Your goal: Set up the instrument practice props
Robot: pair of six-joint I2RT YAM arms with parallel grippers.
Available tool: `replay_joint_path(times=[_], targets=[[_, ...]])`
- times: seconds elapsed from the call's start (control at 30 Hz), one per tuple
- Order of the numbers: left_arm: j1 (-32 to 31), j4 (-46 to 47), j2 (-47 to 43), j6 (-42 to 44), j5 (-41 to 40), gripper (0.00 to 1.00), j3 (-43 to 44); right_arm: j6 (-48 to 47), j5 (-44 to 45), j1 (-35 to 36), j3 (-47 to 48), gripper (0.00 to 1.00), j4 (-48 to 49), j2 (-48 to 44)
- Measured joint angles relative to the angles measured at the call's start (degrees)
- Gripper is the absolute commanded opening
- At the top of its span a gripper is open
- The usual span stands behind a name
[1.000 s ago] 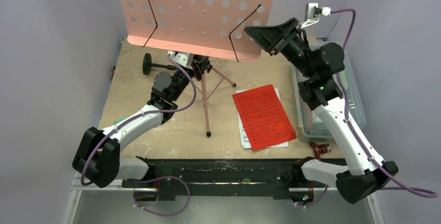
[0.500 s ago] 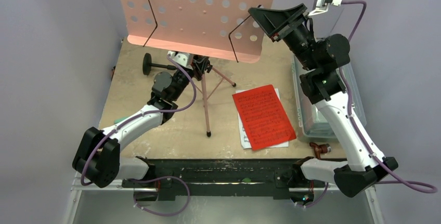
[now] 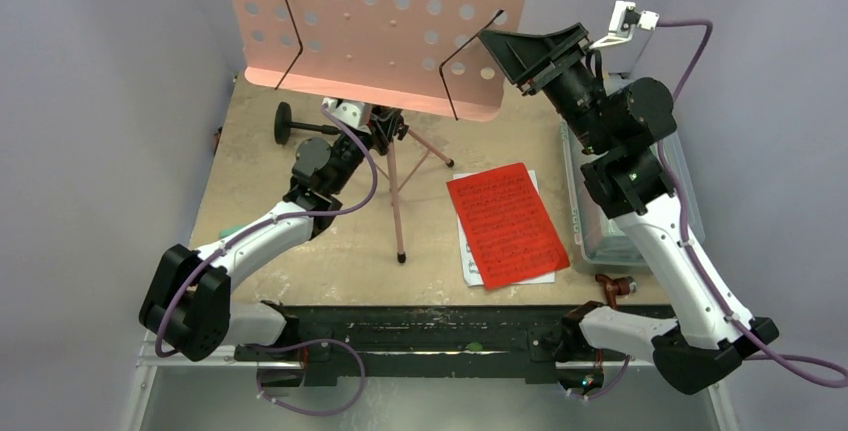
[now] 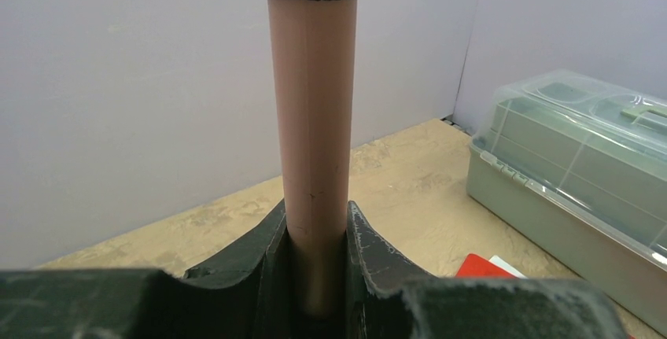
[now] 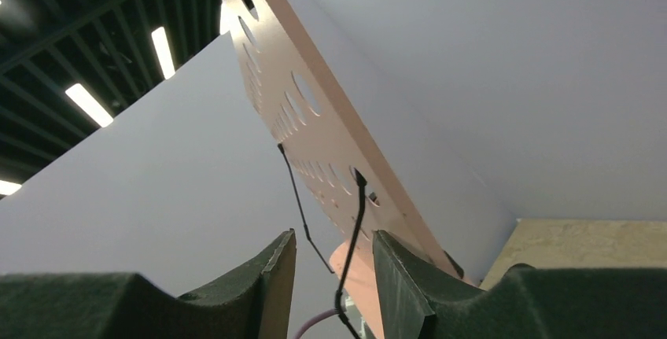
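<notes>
The pink music stand's (image 3: 385,31) pole (image 4: 313,111) is being clamped between the left gripper's (image 4: 315,225) jaws, a grasp shown only by the left wrist view and hidden from above by the stand's desk. The right gripper (image 5: 334,256) is being held parted, a black wire page-holder (image 5: 355,213) showing just beyond its jaws; red sheet-music pages (image 3: 505,219) are lying well apart from both.

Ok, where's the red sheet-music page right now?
In the top view the red sheet-music page lies flat on the table right of centre, atop a white page, between the pink music stand's tripod legs and the clear lidded box.
</notes>
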Motion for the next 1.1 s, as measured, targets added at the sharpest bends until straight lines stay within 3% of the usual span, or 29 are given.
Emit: replay_joint_path(times=[0.3,0.63,0.83,1.1], targets=[[0.00,0.00,0.17,-0.02,-0.15,0.00,0.17,-1.77,1.51,0.11,-0.96,0.43,-1.38,0.44],[0.02,0.00,0.33,-0.04,-0.48,0.00,0.31,-1.60,1.60,0.33,-0.85,0.25,0.52,2.75],[0.02,-0.11,0.33,-0.07,-0.48,0.00,0.35,-1.97,1.57,0.33,-0.85,0.00,2.80,3.63],[0.02,-0.20,0.35,-0.13,-0.48,0.00,0.42,-1.86,0.98,0.33,-1.57,0.00,3.98,3.63]])
